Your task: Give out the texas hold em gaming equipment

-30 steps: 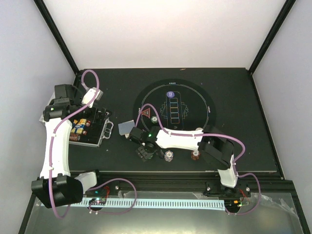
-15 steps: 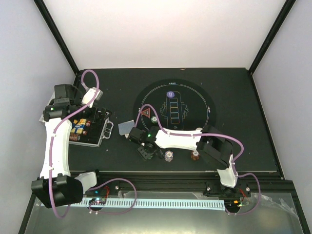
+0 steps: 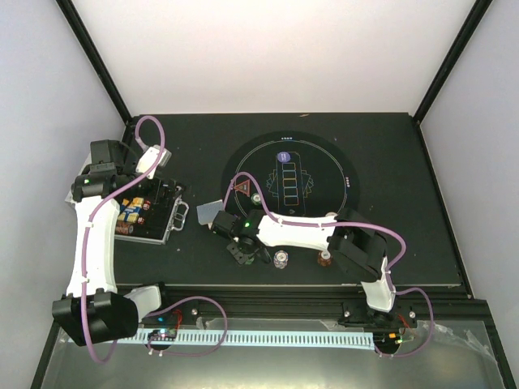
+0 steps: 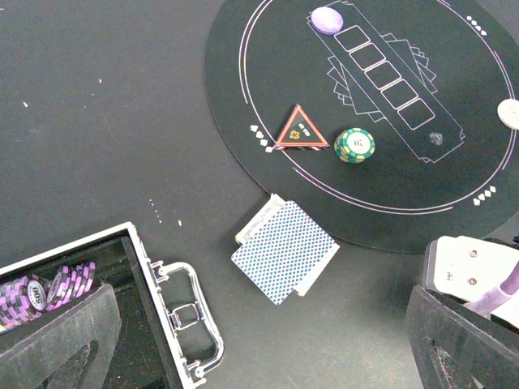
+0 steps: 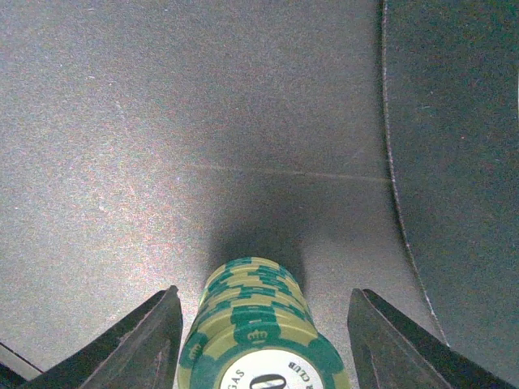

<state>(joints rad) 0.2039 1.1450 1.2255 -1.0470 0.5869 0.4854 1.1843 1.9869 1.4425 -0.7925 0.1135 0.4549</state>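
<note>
Here the right end effector (image 5: 263, 293) hangs half open and empty, the upright green poker chip stack (image 5: 255, 324) centred between its fingers (image 5: 146, 340), ungripped.

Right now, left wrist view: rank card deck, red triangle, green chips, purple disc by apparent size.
card deck
red triangle
green chips and purple disc: near alike, disc farther off, so unranked

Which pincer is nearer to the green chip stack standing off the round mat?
Right. The right pincer, open, straddles the green chip stack; the left pincer hangs well away, by the case.
</note>
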